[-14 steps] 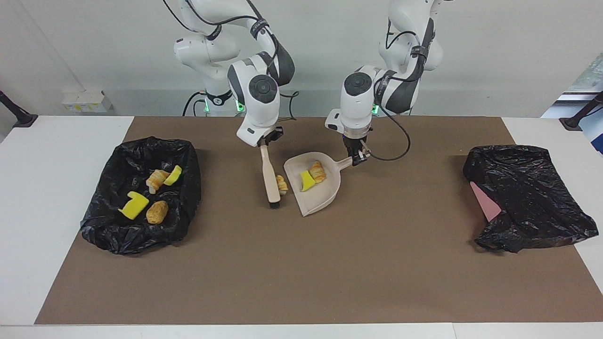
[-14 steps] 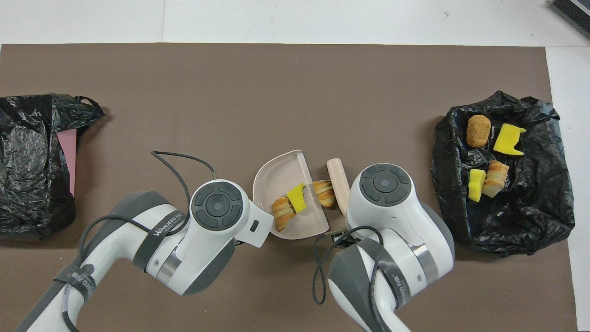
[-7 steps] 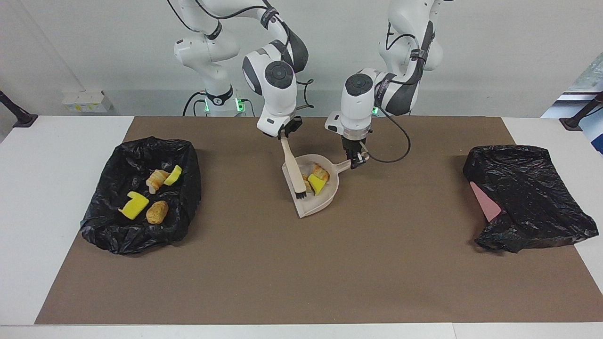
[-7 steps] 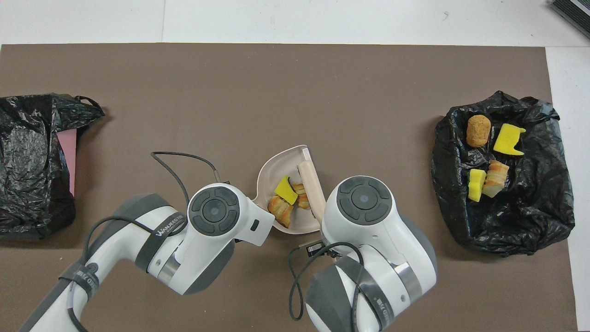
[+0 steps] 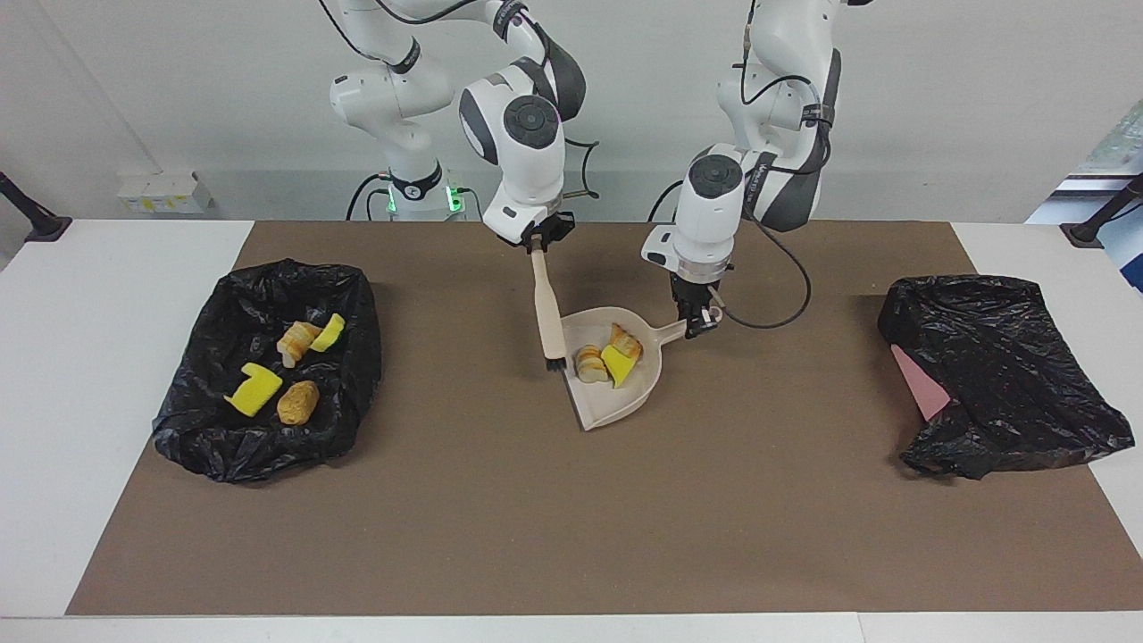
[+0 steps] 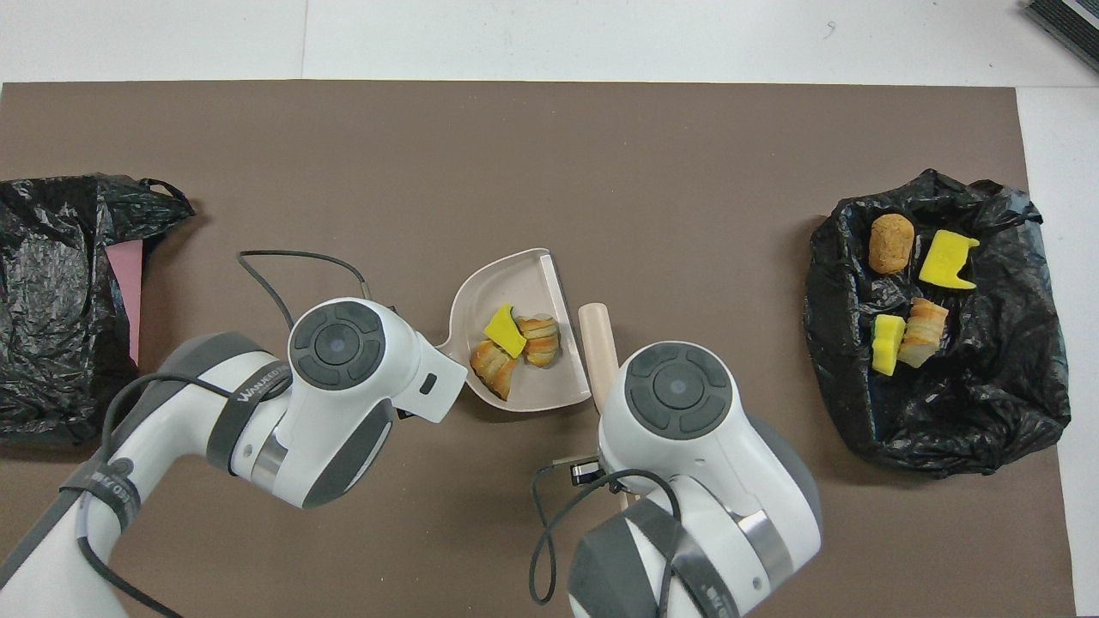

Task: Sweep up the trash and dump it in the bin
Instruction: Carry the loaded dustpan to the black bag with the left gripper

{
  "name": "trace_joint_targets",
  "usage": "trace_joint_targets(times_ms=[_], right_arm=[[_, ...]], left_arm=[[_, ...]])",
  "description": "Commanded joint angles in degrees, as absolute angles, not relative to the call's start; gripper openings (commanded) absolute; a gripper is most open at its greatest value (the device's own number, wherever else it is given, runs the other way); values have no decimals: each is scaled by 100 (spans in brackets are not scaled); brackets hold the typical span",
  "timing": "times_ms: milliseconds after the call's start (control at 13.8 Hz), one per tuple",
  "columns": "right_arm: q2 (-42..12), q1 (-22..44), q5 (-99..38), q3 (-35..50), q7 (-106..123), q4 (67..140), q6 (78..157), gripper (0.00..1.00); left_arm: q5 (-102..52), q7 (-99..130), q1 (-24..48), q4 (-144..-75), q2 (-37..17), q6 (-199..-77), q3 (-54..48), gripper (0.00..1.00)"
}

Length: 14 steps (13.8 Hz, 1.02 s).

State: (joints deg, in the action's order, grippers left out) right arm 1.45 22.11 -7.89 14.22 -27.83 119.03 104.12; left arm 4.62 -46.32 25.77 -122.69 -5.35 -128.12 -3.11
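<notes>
left gripper (image 5: 699,321) is clamped on the dustpan (image 5: 625,393) handle; right gripper (image 5: 539,237) is clamped on the brush (image 5: 546,308); three trash scraps (image 5: 607,353) lie in the pan.

A robotics lab: two white robot arms (image 5: 527,134) stand bolted at a white table (image 5: 107,357) covered by a brown mat (image 5: 571,500), against a bare pale wall (image 5: 938,89), with loose cables (image 5: 777,295) trailing and staged foam scraps (image 5: 254,390) in a bag-lined bin (image 5: 268,446).
</notes>
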Motion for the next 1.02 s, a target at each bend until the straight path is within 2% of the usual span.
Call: trace_joint_targets(times_ms=[0,290,508,653,943], right_arm=[[877,2757,-923,1433,-3715,12742,11072,0],[1186,3532,-1449,1433,-4499,12920,11162,0],[967,4050,-1538,1441,-4561,12937,11224,0],[958,4122,-1852,1441,-4597,13007,11302,0],[617,4561,-1934,1441,-4930,13262,11952,0]], left_arm=[[203,-5455,2173,-11797,-589,-12369,-325,0],[-254,-6160,1645,-11076,-580,-11656,-325,0],[-474,-6756,1171,-10505,-571,-10989,-316,0],[-554,-7222,810,-10179,-554,-10654,-316,0],[-589,-7978,-24,-10055,-554,-10529,-308,0]])
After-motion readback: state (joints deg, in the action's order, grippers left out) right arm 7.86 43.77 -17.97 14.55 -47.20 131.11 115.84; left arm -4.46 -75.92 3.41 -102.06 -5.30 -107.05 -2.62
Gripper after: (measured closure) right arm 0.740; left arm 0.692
